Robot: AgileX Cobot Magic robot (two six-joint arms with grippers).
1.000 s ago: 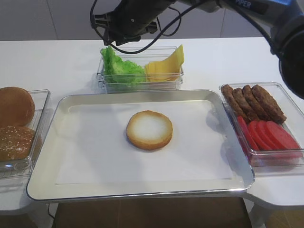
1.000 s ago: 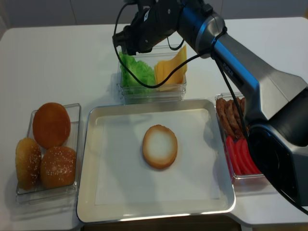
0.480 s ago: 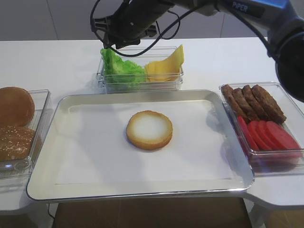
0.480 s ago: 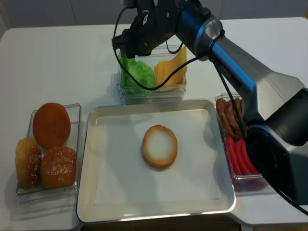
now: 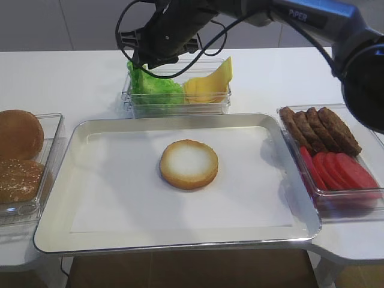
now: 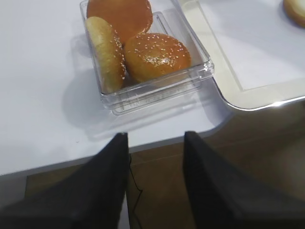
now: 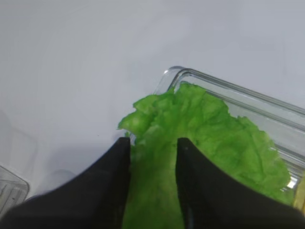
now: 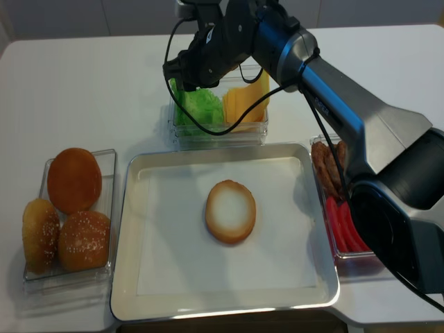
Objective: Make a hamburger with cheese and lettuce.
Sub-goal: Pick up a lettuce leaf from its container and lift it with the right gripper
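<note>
So the right tool (image 7: 152,157) is over at the far edge of the tabletop, reaching into the clear container (image 5: 177,103) that holds the lettuce (image 5: 153,86) and the cheese (image 5: 210,83). From the right wrist view the two fingers (image 7: 116,167) sit either side of a ruffled green leaf, and they're not clamped on the lettuce.

Lettuce is the leftmost stuff in that container, cheese slices stacked leaning right next to it. The bun half (image 5: 188,163) lies cut face up in the middle of the paper-lined metal tray (image 5: 90,237), nothing on it yet.

My read on handling: the leaf is super light and floppy, so it'll droop and swing once lifted, and thin enough to tear if squeezed hard. Pinching near the frilly rim seems fine, but a neighbouring leaf could drag along. The cheese looks smooth and bendy, probably sticks to its neighbours, so I'd take a free corner.

Left tool (image 6: 155,157) hangs by the near left corner next to the box of bun tops (image 6: 143,52), fingers apart, holding nothing.
</note>
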